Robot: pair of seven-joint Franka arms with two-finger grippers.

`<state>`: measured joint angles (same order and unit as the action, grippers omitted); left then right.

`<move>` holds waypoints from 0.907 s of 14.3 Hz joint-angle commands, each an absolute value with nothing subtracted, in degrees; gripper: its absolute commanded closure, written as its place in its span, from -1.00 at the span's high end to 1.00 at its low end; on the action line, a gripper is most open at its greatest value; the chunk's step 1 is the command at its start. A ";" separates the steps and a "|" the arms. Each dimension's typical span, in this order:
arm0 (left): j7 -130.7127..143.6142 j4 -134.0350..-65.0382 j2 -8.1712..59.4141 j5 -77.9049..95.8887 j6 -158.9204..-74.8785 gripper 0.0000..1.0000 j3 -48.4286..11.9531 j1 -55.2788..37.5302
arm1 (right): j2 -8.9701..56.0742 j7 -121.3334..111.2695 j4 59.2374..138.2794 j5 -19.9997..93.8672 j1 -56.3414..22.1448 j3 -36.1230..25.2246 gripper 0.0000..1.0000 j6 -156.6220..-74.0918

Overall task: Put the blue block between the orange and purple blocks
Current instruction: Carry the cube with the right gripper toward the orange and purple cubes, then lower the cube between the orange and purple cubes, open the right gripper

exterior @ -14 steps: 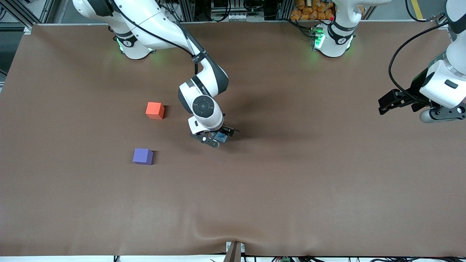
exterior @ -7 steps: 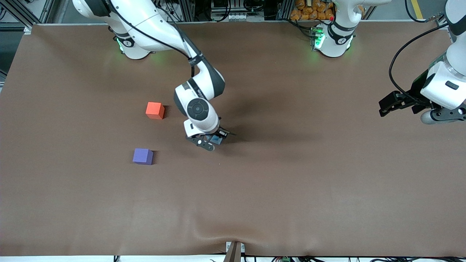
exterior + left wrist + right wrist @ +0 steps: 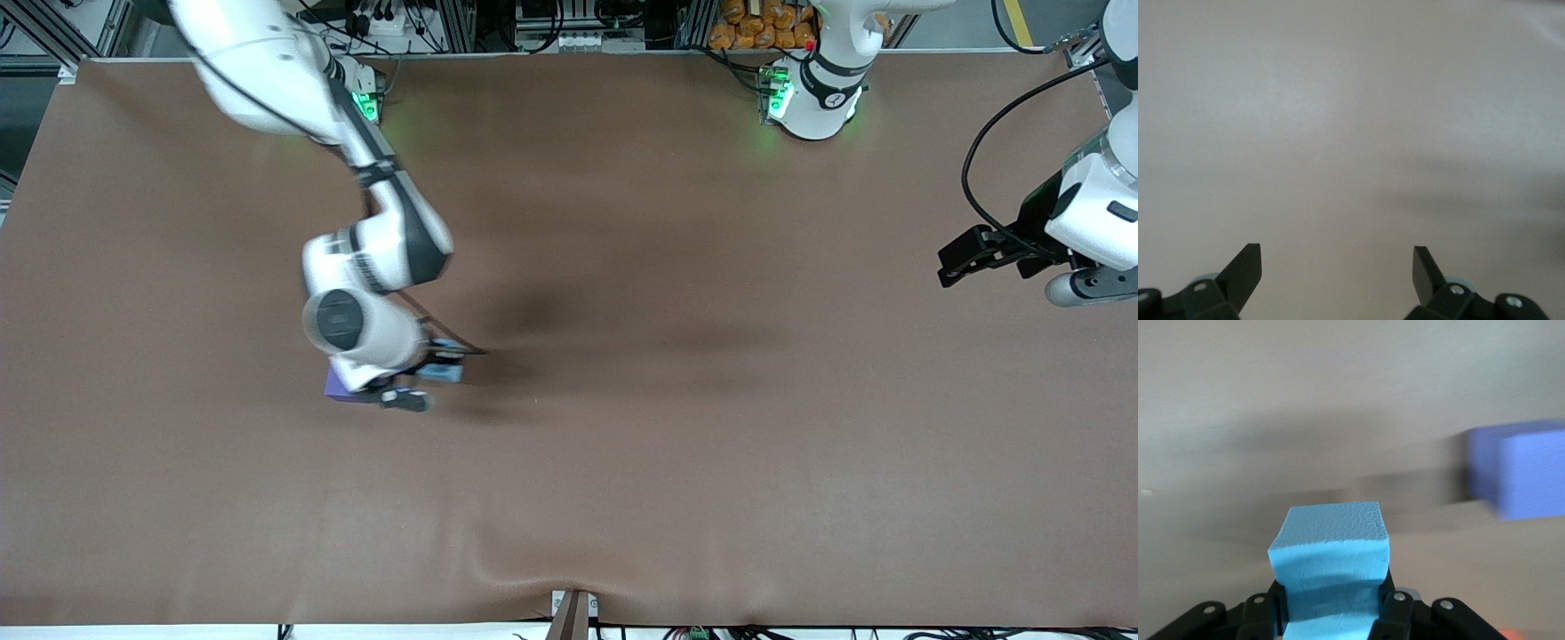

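Right wrist view: our right gripper point(image 3: 1331, 613) clamps the blue block point(image 3: 1330, 550) near the purple block point(image 3: 1518, 468); our left gripper point(image 3: 1337, 273) waits agape, empty.

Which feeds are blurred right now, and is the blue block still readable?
Right wrist view: blue block sharp in the right gripper, purple block and table streaked. Front view: right gripper smeared, purple block mostly hidden under it. Left wrist view: left gripper open over soft, plain table.
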<state>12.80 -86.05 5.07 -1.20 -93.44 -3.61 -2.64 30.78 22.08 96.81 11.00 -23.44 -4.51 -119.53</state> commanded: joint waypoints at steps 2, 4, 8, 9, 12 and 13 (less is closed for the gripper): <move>10.72 -87.36 3.87 -0.26 -94.31 1.00 -4.13 -1.32 | 22.42 15.73 110.46 5.56 -20.22 -3.25 -0.53 -123.38; 10.72 -87.36 3.87 -0.26 -94.31 1.00 -4.13 -1.32 | 22.15 15.65 115.03 2.65 -20.13 -3.25 -0.53 -129.95; 10.72 -87.36 3.69 -0.26 -94.04 1.00 -4.13 -1.32 | 22.06 14.42 119.18 2.55 -18.63 -3.25 -0.53 -134.56; 10.72 -87.36 3.69 -0.26 -94.04 1.00 -4.13 -1.32 | 21.97 14.33 119.79 2.55 -18.28 -3.25 -0.53 -134.56; 10.72 -87.19 3.95 -0.26 -94.31 1.00 -4.13 -1.32 | 21.36 14.24 121.11 2.55 -18.11 -3.16 -0.53 -134.21; 10.72 -87.10 4.04 -0.26 -94.31 1.00 -4.13 -1.32 | 20.84 14.24 122.16 2.55 -18.11 -3.16 -0.52 -134.30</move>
